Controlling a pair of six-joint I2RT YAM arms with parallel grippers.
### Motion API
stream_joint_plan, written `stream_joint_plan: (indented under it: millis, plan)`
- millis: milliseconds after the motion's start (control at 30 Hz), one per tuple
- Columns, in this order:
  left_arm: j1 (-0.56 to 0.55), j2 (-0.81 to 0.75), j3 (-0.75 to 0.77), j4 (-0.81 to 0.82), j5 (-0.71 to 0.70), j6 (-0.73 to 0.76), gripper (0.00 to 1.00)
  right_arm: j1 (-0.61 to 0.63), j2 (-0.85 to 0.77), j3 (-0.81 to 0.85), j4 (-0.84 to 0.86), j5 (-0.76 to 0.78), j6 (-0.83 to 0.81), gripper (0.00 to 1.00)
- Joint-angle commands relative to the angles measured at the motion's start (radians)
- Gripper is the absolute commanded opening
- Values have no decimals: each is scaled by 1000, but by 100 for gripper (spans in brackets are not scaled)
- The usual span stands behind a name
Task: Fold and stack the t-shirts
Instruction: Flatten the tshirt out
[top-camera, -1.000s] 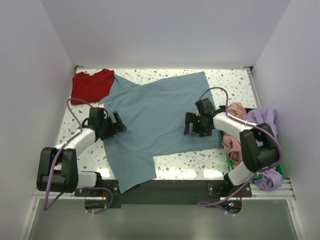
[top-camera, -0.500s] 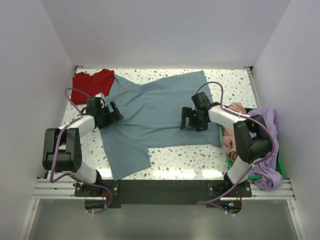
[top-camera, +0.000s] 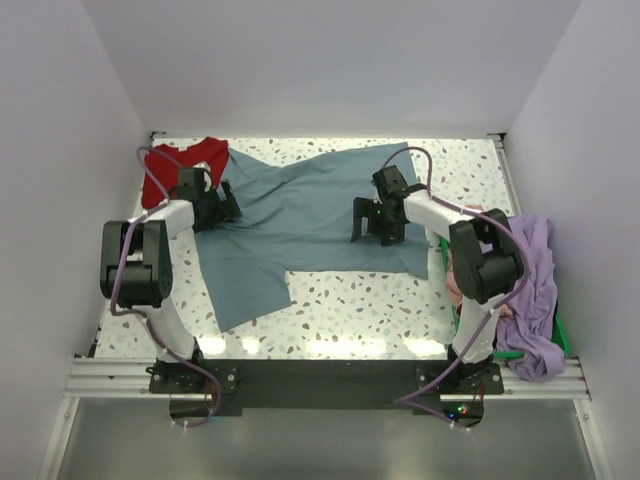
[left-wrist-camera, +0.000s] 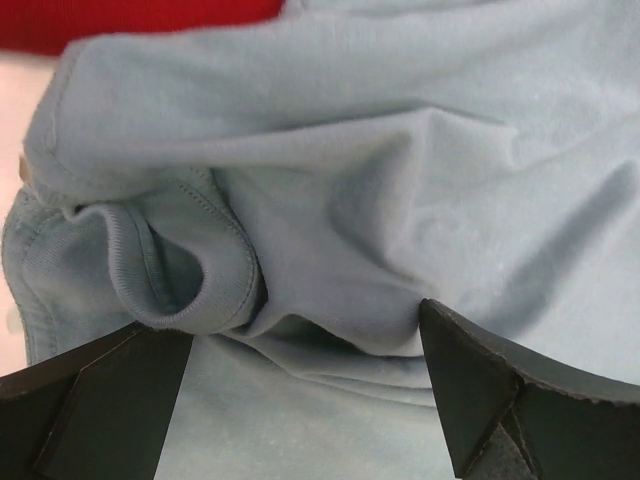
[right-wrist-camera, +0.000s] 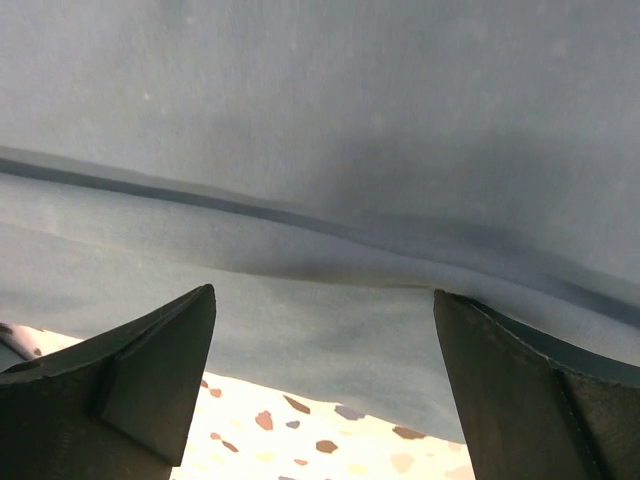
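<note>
The slate-blue t-shirt (top-camera: 300, 215) lies spread and rumpled across the middle of the table, one part reaching toward the near left. My left gripper (top-camera: 222, 203) rests open on its left edge, close to the red t-shirt (top-camera: 180, 165) at the back left. The left wrist view shows bunched blue cloth (left-wrist-camera: 400, 180) with a ribbed hem (left-wrist-camera: 180, 290) between the open jaws (left-wrist-camera: 305, 400), and red cloth (left-wrist-camera: 130, 15) at the top. My right gripper (top-camera: 368, 222) rests open on the shirt's right part. The right wrist view shows a blue fold (right-wrist-camera: 320, 120) between the open jaws (right-wrist-camera: 325, 390).
A salmon-pink shirt (top-camera: 456, 285) and a lavender shirt (top-camera: 535, 290) are heaped in a green bin (top-camera: 558, 335) at the right edge. The speckled tabletop (top-camera: 370, 310) shows in front of the blue shirt. White walls close in the back and both sides.
Both grippers have moved toward the back of the table. The slate-blue shirt came with them, its lower part sliding up off the near edge and bunching at the left.
</note>
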Motion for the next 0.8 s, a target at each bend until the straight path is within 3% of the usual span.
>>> stream_joint_plan:
  millis: [0,367,767]
  plan:
    - [14,100,49,-81,-57,47,100,0,92,44,-39,-13,-27,94]
    - [5,105,185,-116,-73,65,100,0,131,150,-70,-18,-32,94]
    - [-54,-160,129,-196,-77,62,100,0,-143,97,-77,-5,-12,94]
